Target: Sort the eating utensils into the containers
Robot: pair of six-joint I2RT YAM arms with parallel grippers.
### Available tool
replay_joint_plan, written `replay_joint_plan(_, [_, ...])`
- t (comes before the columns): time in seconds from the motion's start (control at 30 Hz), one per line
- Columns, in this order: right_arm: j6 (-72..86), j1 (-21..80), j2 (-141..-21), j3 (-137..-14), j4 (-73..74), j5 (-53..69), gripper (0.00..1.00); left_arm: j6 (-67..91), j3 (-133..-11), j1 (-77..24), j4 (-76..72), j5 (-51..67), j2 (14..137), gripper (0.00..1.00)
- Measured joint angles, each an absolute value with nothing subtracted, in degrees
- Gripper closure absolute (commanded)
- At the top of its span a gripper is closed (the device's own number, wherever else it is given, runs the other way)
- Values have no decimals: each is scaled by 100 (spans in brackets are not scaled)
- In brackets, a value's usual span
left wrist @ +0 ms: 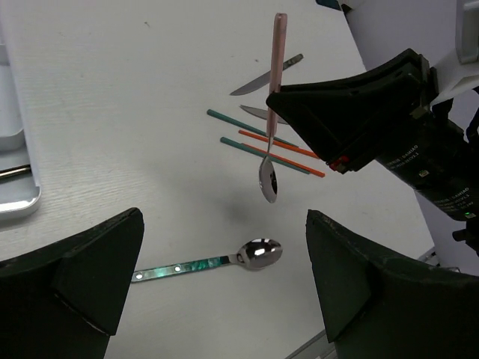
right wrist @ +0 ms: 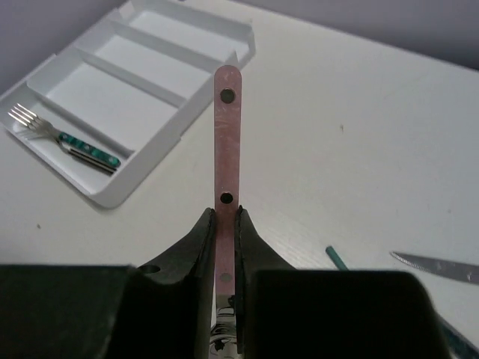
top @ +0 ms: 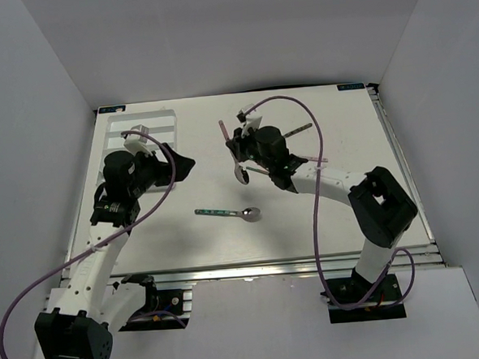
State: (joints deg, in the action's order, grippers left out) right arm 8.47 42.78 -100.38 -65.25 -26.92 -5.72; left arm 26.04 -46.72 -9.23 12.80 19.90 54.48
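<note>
My right gripper [right wrist: 225, 224] is shut on the pink handle of a spoon [right wrist: 227, 134], which hangs bowl-down above the table [top: 232, 151]. A green-handled spoon [left wrist: 209, 262] lies flat on the table, also seen from above [top: 229, 213]. My left gripper [left wrist: 224, 292] hovers beside the white tray, open, with nothing between its fingers. The white tray [right wrist: 187, 127] with its long slots sits at the far left, and a green-handled fork [right wrist: 67, 142] lies in its nearest slot. Red and green chopsticks [left wrist: 277, 149] and two knives [left wrist: 262, 78] lie on the table under the right gripper.
The left arm [top: 130, 182] covers part of the tray [top: 150, 113] in the top view. White walls close in the table on three sides. A knife blade [right wrist: 438, 267] and a green chopstick tip [right wrist: 335, 258] show to the right of the right gripper's fingers.
</note>
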Motion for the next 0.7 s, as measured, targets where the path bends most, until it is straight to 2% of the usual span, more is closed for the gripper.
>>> replay_joint_plan(0.17, [701,4278,-9972,-6392,-3288,-495,100,2897,-4486,-932,790,2311,5513,2])
replay_joint_plan(0.4, [637,4296,-9942,-7325,-2176,847,100,3507,-4292,-982,-209,2856,5693,2])
replay_joint_plan(0.7, [261,4670,-9408,-7341,-1334,1378,100,4482,-4272,-1081,-1413,2950,5979,5])
